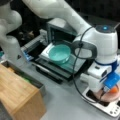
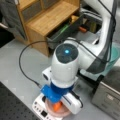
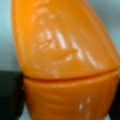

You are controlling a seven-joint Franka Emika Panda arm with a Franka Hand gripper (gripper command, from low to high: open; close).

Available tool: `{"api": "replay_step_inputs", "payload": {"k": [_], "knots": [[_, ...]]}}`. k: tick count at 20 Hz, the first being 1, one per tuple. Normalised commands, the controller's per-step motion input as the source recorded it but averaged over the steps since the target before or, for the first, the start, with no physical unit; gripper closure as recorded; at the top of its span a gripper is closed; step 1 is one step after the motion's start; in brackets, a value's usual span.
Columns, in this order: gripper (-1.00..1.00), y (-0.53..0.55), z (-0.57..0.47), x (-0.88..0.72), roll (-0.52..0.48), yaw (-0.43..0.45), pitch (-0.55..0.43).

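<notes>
My gripper (image 2: 58, 105) is clamped on an orange toy carrot (image 3: 65, 60), held just above a pink plate (image 1: 110, 96) resting on a white scale (image 2: 41, 110).

A robot lab's mock kitchen: grey bench (image 1: 62, 100); toaster oven (image 1: 60, 32); wooden shelf (image 2: 47, 17); perforated optical board (image 2: 15, 107).

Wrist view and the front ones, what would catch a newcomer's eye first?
The glossy orange carrot-shaped plastic piece fills the wrist view, with dark gripper fingers at both edges. In a front view the white arm's gripper hangs over a pink plate at bottom right, and a teal bowl sits on the open oven door.
</notes>
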Motion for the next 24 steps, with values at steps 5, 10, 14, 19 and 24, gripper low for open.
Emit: {"api": "replay_step_inputs", "payload": {"k": [5, 10, 14, 19, 24], "knots": [[1.0, -0.19, 0.19, -0.27, 0.132, 0.012, 0.031], [1.0, -0.18, 0.15, -0.38, 0.135, -0.012, 0.049], [1.0, -0.16, 0.03, -0.38, 0.121, -0.023, 0.002], [1.0, -0.12, 0.01, -0.47, 0.114, -0.013, -0.027], [1.0, -0.13, 0.02, -0.45, 0.168, -0.082, -0.059]]}}
